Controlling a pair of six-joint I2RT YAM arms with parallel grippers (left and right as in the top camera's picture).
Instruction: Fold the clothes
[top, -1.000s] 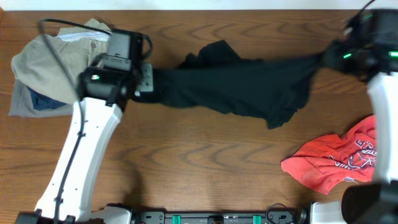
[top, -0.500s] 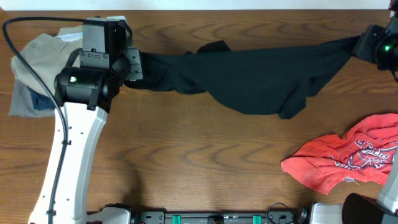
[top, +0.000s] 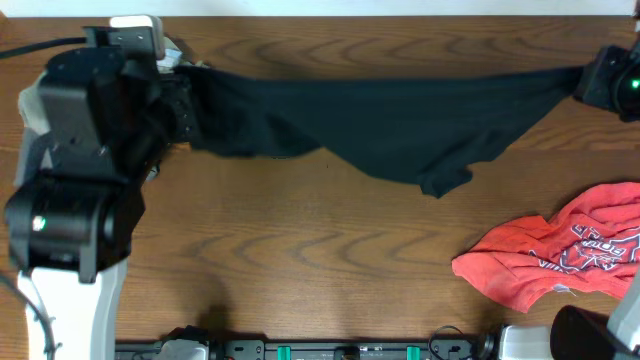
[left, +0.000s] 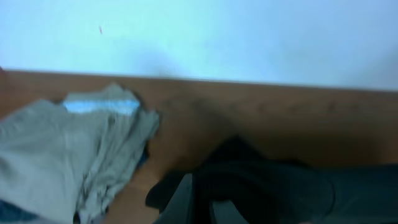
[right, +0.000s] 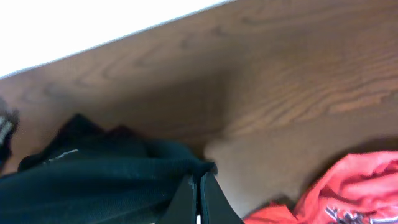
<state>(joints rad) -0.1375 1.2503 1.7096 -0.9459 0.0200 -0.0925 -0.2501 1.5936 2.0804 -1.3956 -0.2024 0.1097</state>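
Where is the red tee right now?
Overhead view: the red tee lies crumpled on the right of the table, apart from the black shirt stretched across the back.

brown wood-grain table (top: 300, 260), pale wall (left: 249, 37) behind it.

Overhead we look straight down on the whole worktop (top: 300, 260); our wrist cameras sit high near its far corners, all sharing the black shirt (top: 400, 120).

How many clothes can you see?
4: a black shirt stretched along the back, a red tee front right, a khaki garment back left, dark blue cloth under it. More may hide underneath it.
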